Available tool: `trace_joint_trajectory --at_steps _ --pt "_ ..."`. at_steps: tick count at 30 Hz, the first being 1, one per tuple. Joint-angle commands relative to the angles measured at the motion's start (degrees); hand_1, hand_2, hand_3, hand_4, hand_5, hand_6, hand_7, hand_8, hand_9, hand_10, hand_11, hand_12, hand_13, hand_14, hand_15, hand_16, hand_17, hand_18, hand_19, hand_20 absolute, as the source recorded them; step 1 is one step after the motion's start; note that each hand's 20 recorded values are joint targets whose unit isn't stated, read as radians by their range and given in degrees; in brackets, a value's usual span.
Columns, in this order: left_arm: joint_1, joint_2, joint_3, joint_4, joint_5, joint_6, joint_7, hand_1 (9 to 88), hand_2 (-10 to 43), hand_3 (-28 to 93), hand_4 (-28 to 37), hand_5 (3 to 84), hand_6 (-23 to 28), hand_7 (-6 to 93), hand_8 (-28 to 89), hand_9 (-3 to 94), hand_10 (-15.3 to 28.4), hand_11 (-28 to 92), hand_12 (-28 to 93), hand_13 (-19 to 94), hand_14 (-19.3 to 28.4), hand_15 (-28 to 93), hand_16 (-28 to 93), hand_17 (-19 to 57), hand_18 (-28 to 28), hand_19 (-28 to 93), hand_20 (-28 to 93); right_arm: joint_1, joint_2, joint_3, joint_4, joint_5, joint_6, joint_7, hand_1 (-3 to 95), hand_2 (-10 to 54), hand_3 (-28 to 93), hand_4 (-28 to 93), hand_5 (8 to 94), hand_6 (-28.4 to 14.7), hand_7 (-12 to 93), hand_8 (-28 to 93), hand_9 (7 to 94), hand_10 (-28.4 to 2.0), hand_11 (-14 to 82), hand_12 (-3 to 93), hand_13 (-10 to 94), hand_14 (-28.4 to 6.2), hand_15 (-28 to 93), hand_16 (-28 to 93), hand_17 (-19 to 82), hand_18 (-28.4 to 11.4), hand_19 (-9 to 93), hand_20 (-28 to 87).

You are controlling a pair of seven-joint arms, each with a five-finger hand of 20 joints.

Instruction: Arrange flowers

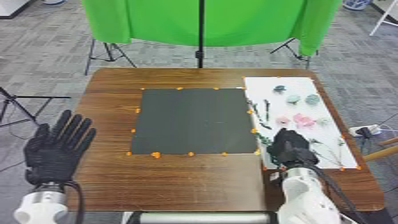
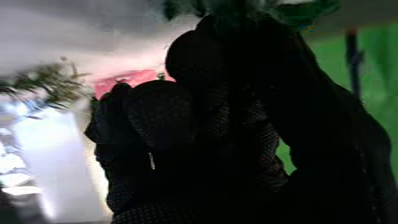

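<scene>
Mat (image 1: 191, 120) lies on table (image 1: 107, 175), approx. centre; sheet (image 1: 298, 81) on its R, just beside. Flower heads (image 1: 303, 120) on sheet: some twd. far end, others mid. Leafy stems (image 1: 333, 150): along sheet's L edge & twd. near end. Backdrop (image 1: 231, 30) behind table.

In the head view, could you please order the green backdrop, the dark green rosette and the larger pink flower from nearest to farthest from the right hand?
1. Larger pink flower: just beyond the right hand.
2. Dark green rosette: white sheet's far end.
3. Green backdrop: beyond the table.
</scene>
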Motion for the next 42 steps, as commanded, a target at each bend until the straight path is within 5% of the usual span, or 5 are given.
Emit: trace_joint_trajectory --at_steps 1,7,21,28,42 --pt "2.73 -0.62 -3.29 0.0 1.93 -3.79 -0.02 26.1 12.0 77 -28.1 44.8 7.4 7.0 -8 39.3 13.5 14 10 31 13.2 24 -3 -3.0 11.6 21 13 2.09 -0.01 3.97 -9.57 16.15 11.21 5.26 59.0 -9.5 72 -24 76.9 -0.9 44 19 79.7 -12.4 36.8 54.9 71 -14.2 75 33 40 -27.2 93 43" --pt "3.63 -0.57 -4.54 -0.48 1.69 -3.45 0.82 26.0 11.6 77 -28.1 44.0 7.2 6.4 -7 38.8 13.3 12 10 31 13.1 22 -3 -3.0 11.6 20 13 13.72 -2.69 -1.66 -8.45 28.97 15.32 6.94 58.5 -9.5 71 -23 76.9 -0.9 44 19 79.9 -12.4 37.0 54.6 72 -14.2 75 33 41 -27.2 93 43" --pt "2.99 0.49 -2.6 -0.24 1.3 -2.52 0.78 26.1 11.6 77 -27.9 44.1 7.1 6.4 -7 39.2 12.9 12 11 31 12.7 21 -2 -2.8 11.6 19 14 37.46 -15.95 -20.19 6.06 45.27 14.19 10.5 58.7 -9.5 71 -22 76.1 -1.1 45 19 79.6 -12.7 37.9 54.1 72 -14.4 75 33 41 -27.5 93 44" --pt "1.85 1.99 -1.18 -0.57 -1.21 1.59 1.62 26.1 11.6 77 -27.9 44.8 7.4 6.8 -7 40.0 12.8 13 11 31 12.7 22 -2 -2.8 11.6 19 14 43.79 -23.69 -28.1 15.63 49.1 16.25 14.93 58.6 -9.5 72 -24 69.3 -2.1 55 16 77.8 -13.0 37.9 50.1 71 -13.7 76 33 41 -26.7 93 43" --pt "0.55 4.01 0.18 -0.41 -1.66 2.18 0.73 26.1 11.8 77 -27.9 45.3 7.4 7.3 -8 40.4 13.2 13 10 32 12.7 23 -3 -2.9 11.7 20 14 49.02 -32.07 -34.03 26.59 50.28 22.24 24.62 58.4 -9.5 74 -28 65.6 -3.7 55 10 75.9 -13.4 35.0 45.9 70 -14.0 75 31 41 -26.8 93 41"
